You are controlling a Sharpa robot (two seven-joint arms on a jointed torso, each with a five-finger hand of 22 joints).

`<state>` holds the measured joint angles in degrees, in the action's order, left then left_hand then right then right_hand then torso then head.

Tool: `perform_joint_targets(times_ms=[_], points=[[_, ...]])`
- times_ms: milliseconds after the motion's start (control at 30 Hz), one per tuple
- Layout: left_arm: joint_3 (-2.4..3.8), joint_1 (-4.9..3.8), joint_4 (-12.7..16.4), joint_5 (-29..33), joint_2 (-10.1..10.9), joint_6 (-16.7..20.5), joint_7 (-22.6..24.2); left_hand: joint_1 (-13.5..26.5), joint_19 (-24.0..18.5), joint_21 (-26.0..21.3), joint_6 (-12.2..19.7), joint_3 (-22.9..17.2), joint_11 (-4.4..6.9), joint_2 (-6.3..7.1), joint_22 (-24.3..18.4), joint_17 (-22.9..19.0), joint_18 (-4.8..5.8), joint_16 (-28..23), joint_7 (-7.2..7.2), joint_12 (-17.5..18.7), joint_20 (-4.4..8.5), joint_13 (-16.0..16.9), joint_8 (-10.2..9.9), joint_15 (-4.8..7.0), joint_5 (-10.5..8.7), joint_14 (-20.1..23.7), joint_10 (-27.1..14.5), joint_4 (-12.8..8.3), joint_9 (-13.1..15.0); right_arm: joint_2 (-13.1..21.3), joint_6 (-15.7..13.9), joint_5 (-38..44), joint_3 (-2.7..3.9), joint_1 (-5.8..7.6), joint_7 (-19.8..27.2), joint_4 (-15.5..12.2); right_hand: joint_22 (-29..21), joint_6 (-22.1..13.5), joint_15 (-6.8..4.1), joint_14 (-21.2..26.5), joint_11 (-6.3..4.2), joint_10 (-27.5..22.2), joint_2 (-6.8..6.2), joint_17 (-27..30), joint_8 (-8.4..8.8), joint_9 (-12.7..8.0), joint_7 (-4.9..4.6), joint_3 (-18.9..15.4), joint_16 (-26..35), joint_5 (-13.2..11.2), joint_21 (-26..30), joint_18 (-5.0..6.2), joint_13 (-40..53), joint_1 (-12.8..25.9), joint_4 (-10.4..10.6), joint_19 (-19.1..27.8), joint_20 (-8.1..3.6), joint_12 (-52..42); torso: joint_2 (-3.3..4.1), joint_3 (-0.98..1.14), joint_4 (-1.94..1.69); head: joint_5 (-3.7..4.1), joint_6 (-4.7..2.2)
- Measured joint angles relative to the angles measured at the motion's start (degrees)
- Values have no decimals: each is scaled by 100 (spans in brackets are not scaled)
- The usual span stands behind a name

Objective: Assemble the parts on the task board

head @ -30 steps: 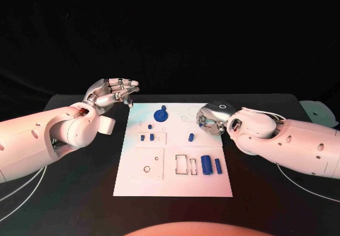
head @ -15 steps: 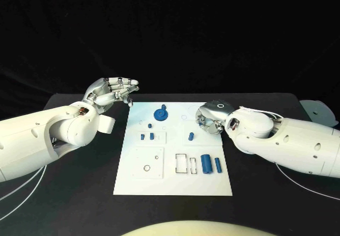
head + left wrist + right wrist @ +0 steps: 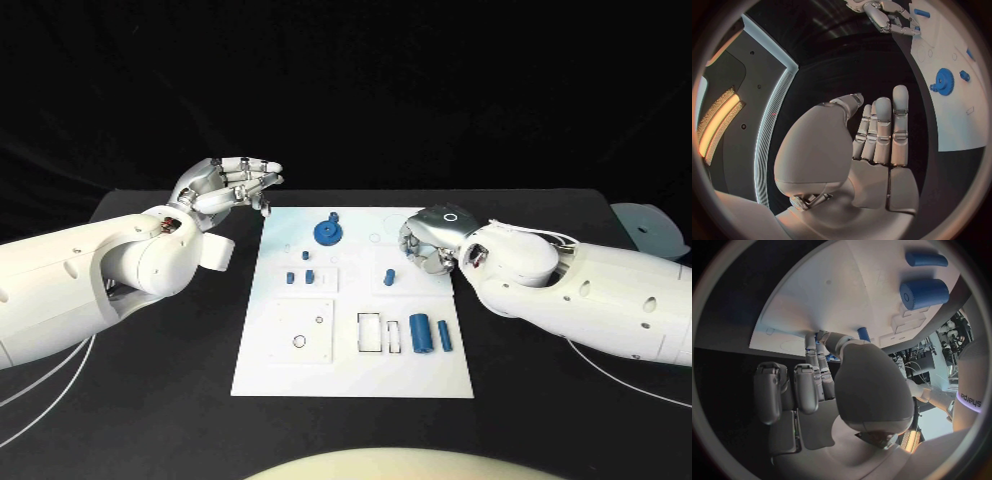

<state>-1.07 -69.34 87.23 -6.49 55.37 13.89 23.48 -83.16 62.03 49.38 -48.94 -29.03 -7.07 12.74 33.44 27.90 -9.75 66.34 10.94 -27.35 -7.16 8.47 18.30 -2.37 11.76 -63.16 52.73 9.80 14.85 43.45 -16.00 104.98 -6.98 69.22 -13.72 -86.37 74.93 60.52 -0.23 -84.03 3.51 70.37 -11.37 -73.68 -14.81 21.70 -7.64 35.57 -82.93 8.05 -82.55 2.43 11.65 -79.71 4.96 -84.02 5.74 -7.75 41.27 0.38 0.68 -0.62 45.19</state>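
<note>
The white task board point(image 3: 353, 370) lies mid-table. On it are a blue gear point(image 3: 329, 232), several small blue pegs such as one point(image 3: 388, 277), and two blue cylinders point(image 3: 420, 334). My left hand point(image 3: 231, 185) hovers off the board's far left corner; its palm point(image 3: 873, 145) holds nothing and its fingers stand extended side by side. My right hand point(image 3: 430, 240) curls down over the board's far right part. Its thumb and fingertips point(image 3: 820, 337) meet at the board, and a bit of blue shows in the pinch. The big cylinder point(image 3: 923, 292) and a peg point(image 3: 863, 333) lie nearer to me than it.
The board has rectangular slots point(image 3: 371, 333) and a square inset plate point(image 3: 303, 330) near its front half. Black table point(image 3: 144, 400) surrounds the board. A white object point(image 3: 649, 228) sits at the table's far right edge.
</note>
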Motion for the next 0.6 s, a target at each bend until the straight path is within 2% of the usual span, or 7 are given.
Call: perform_joint_targets(times_ms=[233,600], points=[[0,0,-6,1,2,7,-11,0,0,0,20,0,-21,0,-5,-5,0,0,20,0,0,0,-1,0,0,0,-20,0,0,68,-172,27,-3,9,-33,-108,-1,0,0,0,2,2,0,0,2,6,0,0,0,-10,-31,0,12,0,0,0,0,4,0,0,3,-1,-10],[0,0,-43,2,9,11,-31,0,0,-21,20,0,-13,0,-5,-11,1,0,20,-28,0,0,-1,0,0,0,-54,0,-5,261,-487,29,37,33,-20,-432,-1,-2,0,0,7,7,29,0,-25,18,0,-16,0,-21,-64,2,12,31,-15,0,0,5,1,7,4,-27,-23]])
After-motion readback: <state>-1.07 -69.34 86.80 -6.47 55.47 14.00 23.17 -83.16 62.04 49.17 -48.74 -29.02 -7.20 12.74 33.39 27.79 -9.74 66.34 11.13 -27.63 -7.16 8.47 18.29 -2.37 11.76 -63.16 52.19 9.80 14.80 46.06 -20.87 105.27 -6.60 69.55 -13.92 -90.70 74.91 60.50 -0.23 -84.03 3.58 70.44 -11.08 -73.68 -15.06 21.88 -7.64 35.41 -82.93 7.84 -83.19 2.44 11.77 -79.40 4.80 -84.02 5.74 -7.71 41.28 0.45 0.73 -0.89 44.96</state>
